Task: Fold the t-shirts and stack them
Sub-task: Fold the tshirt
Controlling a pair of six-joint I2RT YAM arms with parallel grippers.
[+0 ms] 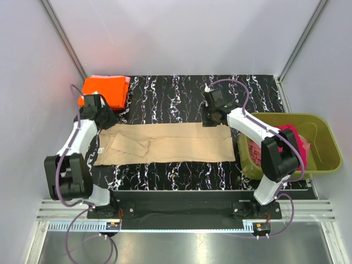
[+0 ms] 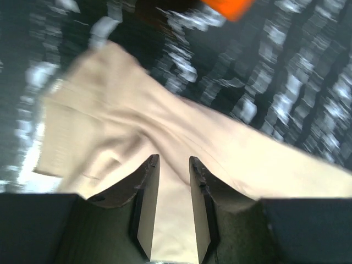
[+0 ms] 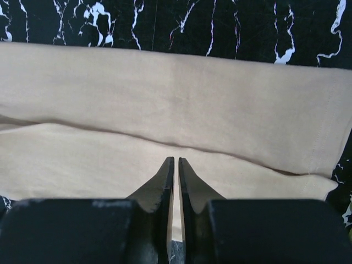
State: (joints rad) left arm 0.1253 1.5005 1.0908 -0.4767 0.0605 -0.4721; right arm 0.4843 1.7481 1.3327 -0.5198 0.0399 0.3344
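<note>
The tan-beige t-shirt (image 1: 165,144) lies folded lengthwise into a long strip across the black marbled mat. My left gripper (image 1: 108,118) is open just above its left end (image 2: 110,126), with cloth showing between the jaws (image 2: 173,159); that view is blurred. My right gripper (image 1: 210,120) is shut and empty (image 3: 176,159) above the strip's right part, over a fold line in the cloth (image 3: 165,99). The folded orange t-shirt (image 1: 104,91) lies at the back left on the pale pink one (image 1: 127,80). The magenta-red t-shirt (image 1: 300,140) lies in the tub.
The olive-green plastic tub (image 1: 330,144) stands on the mat's right end, beside my right arm. White walls close in on the back and both sides. A corner of the orange shirt (image 2: 228,6) shows at the top of the left wrist view.
</note>
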